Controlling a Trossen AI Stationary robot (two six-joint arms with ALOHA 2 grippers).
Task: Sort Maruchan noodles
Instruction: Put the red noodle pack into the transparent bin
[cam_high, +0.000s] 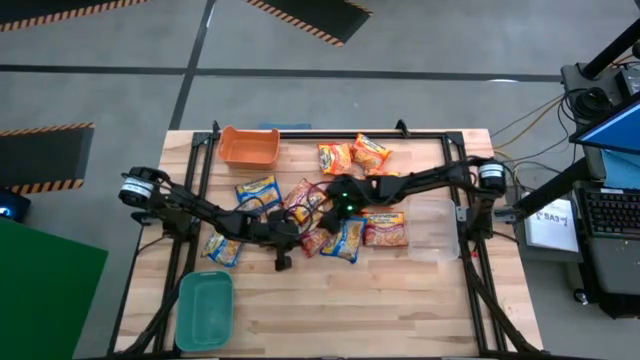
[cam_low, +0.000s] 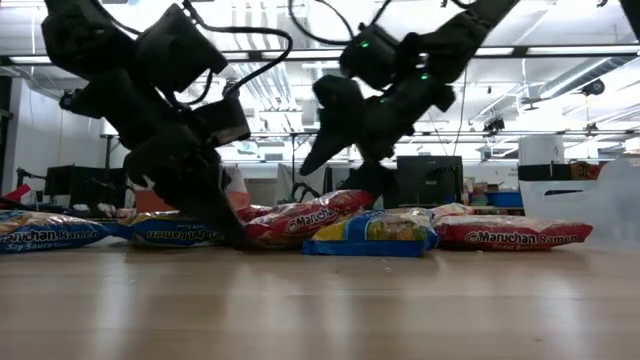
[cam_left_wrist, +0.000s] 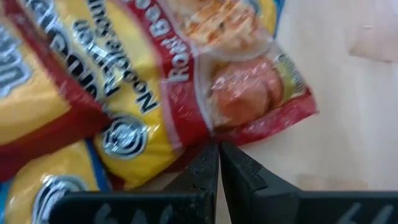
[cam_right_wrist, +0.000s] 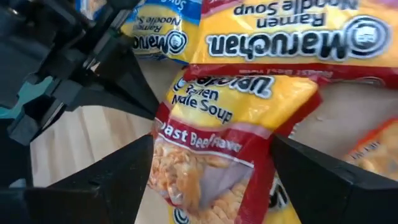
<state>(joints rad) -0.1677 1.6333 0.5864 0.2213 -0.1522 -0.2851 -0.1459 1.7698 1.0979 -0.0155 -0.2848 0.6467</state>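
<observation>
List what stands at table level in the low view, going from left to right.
Blue soy sauce packet → left gripper → red packet → blue-and-yellow packet → red roast beef packet.

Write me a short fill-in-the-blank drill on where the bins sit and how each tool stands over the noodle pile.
1. The orange bin sits at the table's far edge; the ____ bin sits at its near edge.
2. The right tool stands ____ over a red packet.
3. The left tool is ____, its tips at a red packet's edge.

Missing words: teal; open; shut
</observation>
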